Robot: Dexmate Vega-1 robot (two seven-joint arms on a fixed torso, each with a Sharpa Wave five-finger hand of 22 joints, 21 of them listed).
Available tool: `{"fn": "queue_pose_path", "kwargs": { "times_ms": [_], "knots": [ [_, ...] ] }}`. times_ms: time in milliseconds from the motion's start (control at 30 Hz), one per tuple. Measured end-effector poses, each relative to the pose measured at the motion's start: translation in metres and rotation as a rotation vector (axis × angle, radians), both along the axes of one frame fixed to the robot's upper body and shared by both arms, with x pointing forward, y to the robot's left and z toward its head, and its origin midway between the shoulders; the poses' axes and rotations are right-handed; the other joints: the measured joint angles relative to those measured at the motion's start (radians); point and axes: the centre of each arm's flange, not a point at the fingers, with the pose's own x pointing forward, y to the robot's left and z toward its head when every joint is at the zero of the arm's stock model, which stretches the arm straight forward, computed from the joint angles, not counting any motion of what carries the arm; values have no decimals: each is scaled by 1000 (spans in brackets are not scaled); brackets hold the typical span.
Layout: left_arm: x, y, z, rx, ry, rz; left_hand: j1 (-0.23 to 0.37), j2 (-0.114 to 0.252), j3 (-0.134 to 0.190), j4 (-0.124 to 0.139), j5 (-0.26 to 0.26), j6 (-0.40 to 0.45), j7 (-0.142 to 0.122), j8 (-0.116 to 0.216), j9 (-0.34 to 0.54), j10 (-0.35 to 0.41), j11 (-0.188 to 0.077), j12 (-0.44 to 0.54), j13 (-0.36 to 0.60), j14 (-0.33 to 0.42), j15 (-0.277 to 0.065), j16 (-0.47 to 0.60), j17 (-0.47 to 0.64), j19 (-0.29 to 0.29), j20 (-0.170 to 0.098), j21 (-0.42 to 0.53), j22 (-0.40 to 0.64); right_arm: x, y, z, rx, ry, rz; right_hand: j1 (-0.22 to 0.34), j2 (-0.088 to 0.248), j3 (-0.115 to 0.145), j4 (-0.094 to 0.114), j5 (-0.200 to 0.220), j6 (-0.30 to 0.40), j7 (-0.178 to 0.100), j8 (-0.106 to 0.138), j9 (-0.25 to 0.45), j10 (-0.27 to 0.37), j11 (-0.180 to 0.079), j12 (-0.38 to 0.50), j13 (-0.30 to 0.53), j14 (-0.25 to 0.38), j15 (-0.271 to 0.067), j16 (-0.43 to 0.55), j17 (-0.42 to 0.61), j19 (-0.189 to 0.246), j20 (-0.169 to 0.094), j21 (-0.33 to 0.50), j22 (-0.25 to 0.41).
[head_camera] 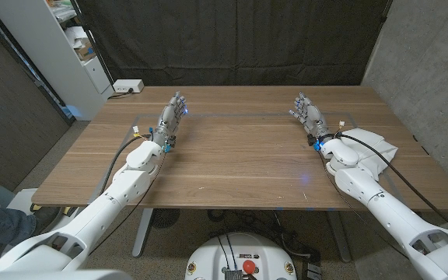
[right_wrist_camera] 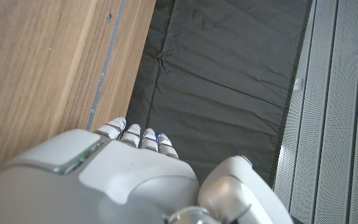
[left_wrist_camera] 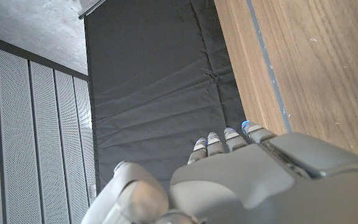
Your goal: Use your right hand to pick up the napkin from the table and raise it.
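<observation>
One white napkin (head_camera: 372, 148) under the right arm; two empty hands.

Rectangular brown wood-grain bench (head_camera: 232, 167) spans middle, pale tape line near far edge. Behind it, black creased fabric curtain (head_camera: 232, 39) covers back wall. Rough grey concrete wall (head_camera: 426, 70) on right side. White shelving unit (head_camera: 61, 47) stands at left, cluttered with papers and boxes. Small white box (head_camera: 127, 86) sits on bench's far left corner, beside shelving. Dark grey floor (head_camera: 22, 148) left of bench. Perforated grey wall panels (left_wrist_camera: 30, 137) next to curtain in left wrist view.
</observation>
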Motion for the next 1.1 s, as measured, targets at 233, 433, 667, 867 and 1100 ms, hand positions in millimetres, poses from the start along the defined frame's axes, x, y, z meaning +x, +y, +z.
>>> {"fn": "queue_pose_path", "kwargs": {
  "times_ms": [233,433,667,867,1100],
  "knots": [
    [2,-3,1,7,16,9,5,5,1,1,0,0,0,0,0,0,0,0,-2,0,0,0,0,-5,5,0,0,5,1,0,5,6,9,0,0,0,0,0,0,0,0,0,0,0,0,0,0,0,1,0,0,0,0,0],
    [3,-5,1,6,21,7,5,5,5,-3,0,0,0,0,0,0,0,0,-3,0,0,0,0,-5,5,0,0,6,1,-1,3,7,13,0,0,0,0,0,3,-3,0,0,0,0,0,0,0,0,1,-3,0,0,0,0],
    [8,-5,3,0,22,4,10,10,5,-3,0,0,0,0,0,0,0,0,-3,0,0,0,0,-5,5,-4,0,5,-1,1,-3,5,13,5,5,0,0,0,6,-1,0,0,0,0,0,0,0,0,1,-3,0,0,-4,0],
    [10,-7,5,11,19,-7,10,11,5,-3,0,0,0,0,0,0,0,0,-8,0,0,0,0,-5,5,-8,0,3,-1,4,-10,-2,14,5,5,0,0,0,9,2,0,-2,0,0,0,0,0,0,1,-3,0,0,-4,0],
    [12,-7,9,20,19,-11,14,15,5,-3,0,0,0,0,0,0,0,0,-8,0,0,0,0,-5,6,-8,0,3,-1,4,-13,-4,13,5,5,0,0,0,9,2,0,-3,0,0,0,0,5,5,1,-3,5,5,-8,0]
  ]
}}
